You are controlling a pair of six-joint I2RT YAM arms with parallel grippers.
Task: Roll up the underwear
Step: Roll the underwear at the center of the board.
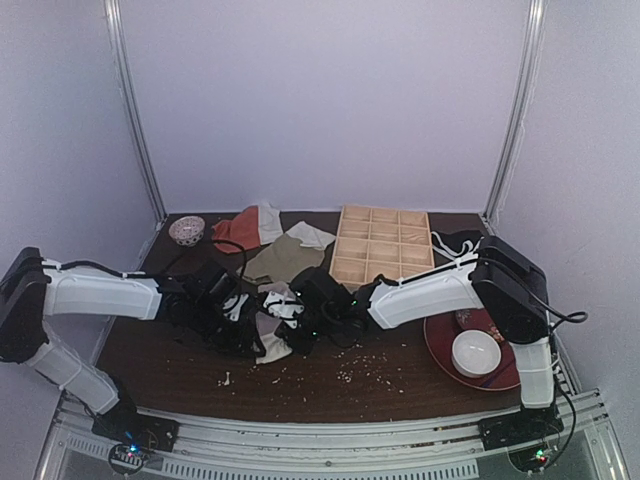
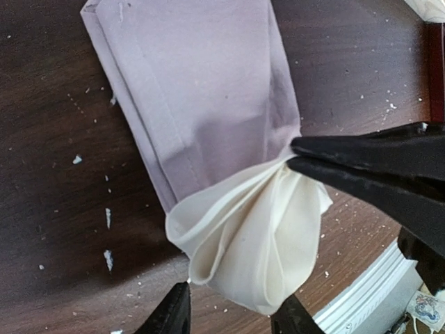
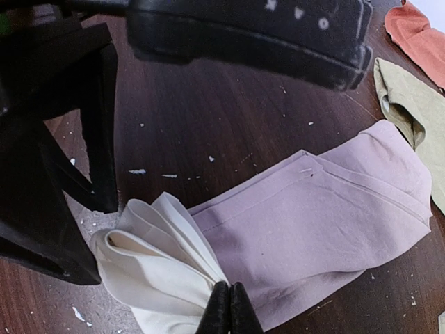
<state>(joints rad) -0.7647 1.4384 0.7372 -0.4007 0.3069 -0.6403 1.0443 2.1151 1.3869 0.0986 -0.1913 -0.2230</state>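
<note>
The underwear (image 2: 201, 90) lies folded flat on the dark wooden table, a long mauve-pink strip. Its white waistband (image 2: 250, 236) is bunched into a fan at the near end. My right gripper (image 3: 228, 306) is shut on the underwear, pinching the gathered folds where white meets mauve (image 3: 313, 229); its black fingers (image 2: 368, 156) come in from the right in the left wrist view. My left gripper (image 2: 235, 316) is open, one finger on each side of the waistband's free end, not clamping it. From above, both grippers meet over the underwear (image 1: 270, 335) at mid-table.
An olive-green cloth (image 1: 285, 260), an orange-red and white cloth (image 1: 238, 228) and a small patterned bowl (image 1: 187, 230) lie behind. A wooden compartment tray (image 1: 380, 245) stands back right. A red plate (image 1: 445, 345) holding a white bowl (image 1: 476, 352) sits right. Crumbs (image 1: 350, 372) dot the table.
</note>
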